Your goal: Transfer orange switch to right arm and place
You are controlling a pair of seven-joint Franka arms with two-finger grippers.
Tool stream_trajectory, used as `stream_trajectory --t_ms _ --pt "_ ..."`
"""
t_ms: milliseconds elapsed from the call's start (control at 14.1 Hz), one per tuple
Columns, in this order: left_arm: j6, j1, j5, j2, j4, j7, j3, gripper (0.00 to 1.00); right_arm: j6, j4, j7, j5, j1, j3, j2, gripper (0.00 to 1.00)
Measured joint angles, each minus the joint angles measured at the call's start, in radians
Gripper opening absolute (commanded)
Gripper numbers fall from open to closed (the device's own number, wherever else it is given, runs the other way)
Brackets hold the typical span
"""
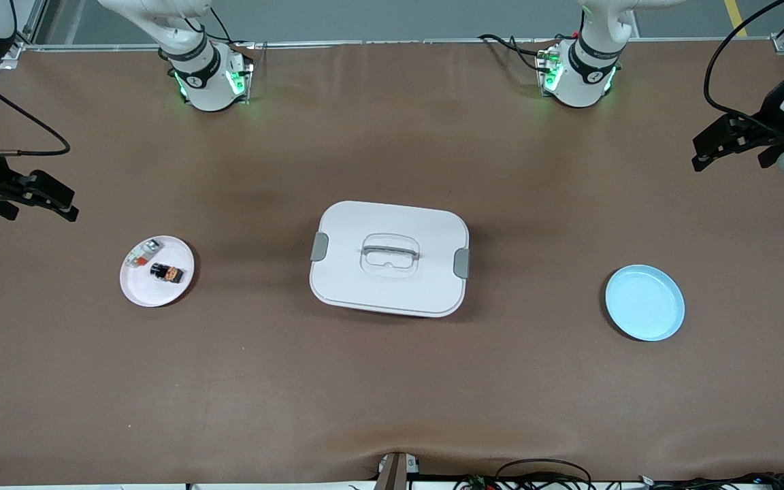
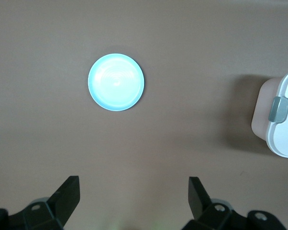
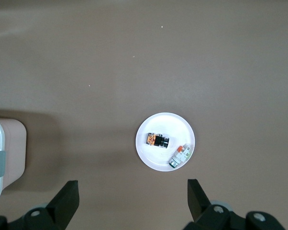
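On the white plate at my right arm's end of the table lies the switch, beside a clear piece. My right gripper hangs spread and empty over bare table near that plate, switch well apart from my fingers. My left wrist view shows my left gripper spread near the blue plate. A lidded box sits between the plates.
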Motion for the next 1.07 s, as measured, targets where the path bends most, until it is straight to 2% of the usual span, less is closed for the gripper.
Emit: stream_trajectory --t_ms 1065 --pt "-0.030 0.000 0.000 0.000 0.013 0.000 0.000 1.00 0.000 0.006 0.000 0.000 0.000 -0.005 0.000 1.00"
